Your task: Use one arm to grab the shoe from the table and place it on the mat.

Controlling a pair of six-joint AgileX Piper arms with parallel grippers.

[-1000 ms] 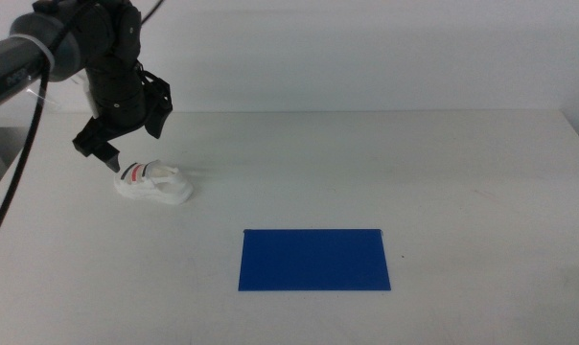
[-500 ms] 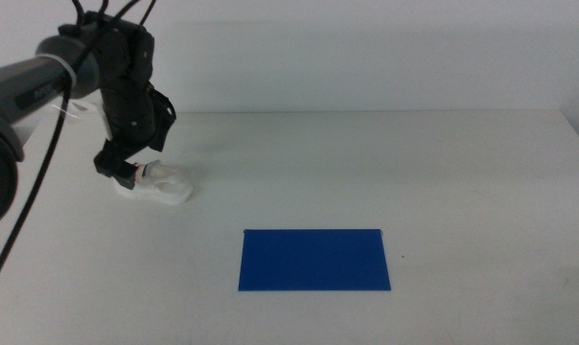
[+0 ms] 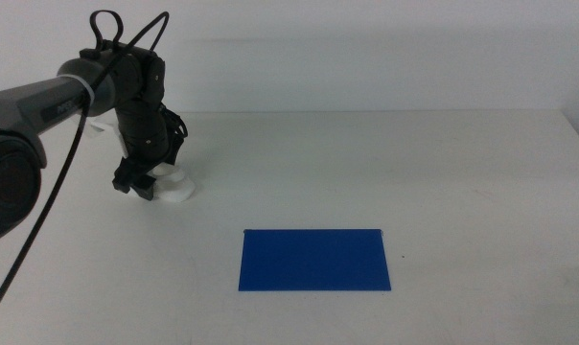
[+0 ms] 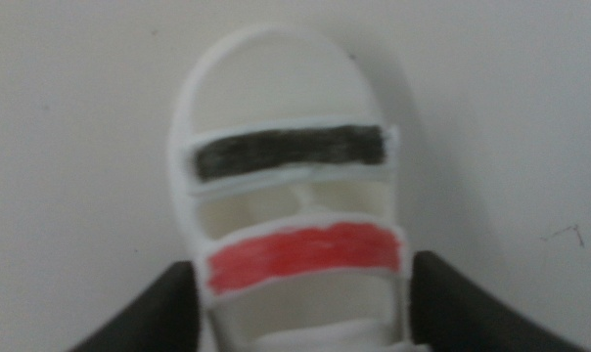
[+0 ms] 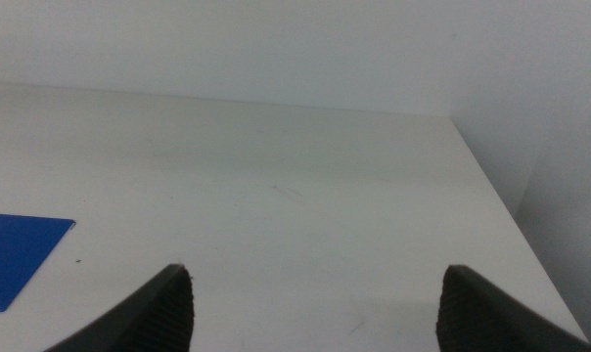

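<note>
Straddling one shoe (image 4: 291,210), left gripper (image 4: 300,293), one mat (image 3: 314,259)

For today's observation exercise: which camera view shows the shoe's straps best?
The left wrist view. There the shoe fills the picture, its black and red straps plain, with the left gripper open, a jaw on each side. In the middle view the gripper hides most of the shoe. The right wrist view shows none of it.

Bright, even light washes the white table (image 3: 443,192) almost flat, with no hard glare; only a soft grey shadow sits under the shoe (image 3: 170,187) and the left arm (image 3: 88,86); the left wrist close-up is blurry (strap edges smeared); the mat (image 3: 313,259) stays crisp and saturated.
</note>
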